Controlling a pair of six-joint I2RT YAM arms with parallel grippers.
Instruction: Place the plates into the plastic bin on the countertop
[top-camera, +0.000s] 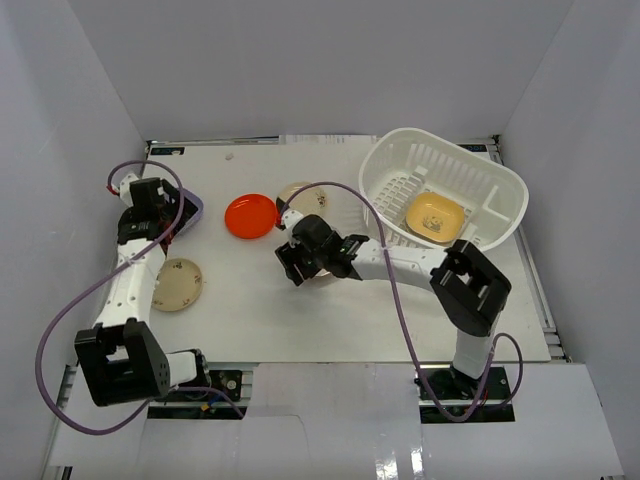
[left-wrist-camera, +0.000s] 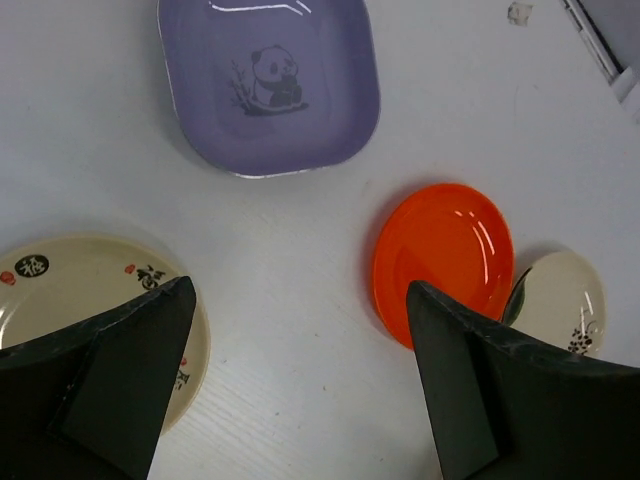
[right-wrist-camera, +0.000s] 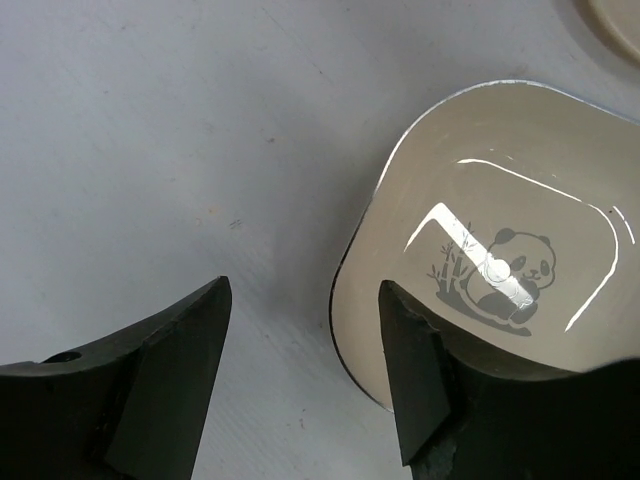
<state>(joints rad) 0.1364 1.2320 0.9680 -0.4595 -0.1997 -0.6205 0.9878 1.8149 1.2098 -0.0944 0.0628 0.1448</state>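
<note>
Landmark for all positions: white plastic bin, at the far right of the countertop.

Inside the bin: one yellow rounded-square plate, lying flat.

Plate in hand for this step: beige panda plate. Flat on the countertop, well left of the bin and nearer the arm bases.

Right gripper: fingers spread, pinching nothing. Straddles the plate's rounded corner, with one finger over the dish side and the other over bare countertop.

Left gripper: spread wide and empty, farther left of the bin again. Hovers near the lavender panda plate and the red plate.

Handling, judged not measured:
- Strong glare on the glaze, so probably hard, stiff and slick.
- Small and shallow, so likely light.
- Melamine or ceramic: cannot tell. Treat as breakable.
- Thin rim sitting low against the tabletop, with little for the outer finger to get under.

Best hold, as a judgement: pinch across the rim at this corner. Expect the plate to slide away or tilt if the close lands off the edge.
</note>
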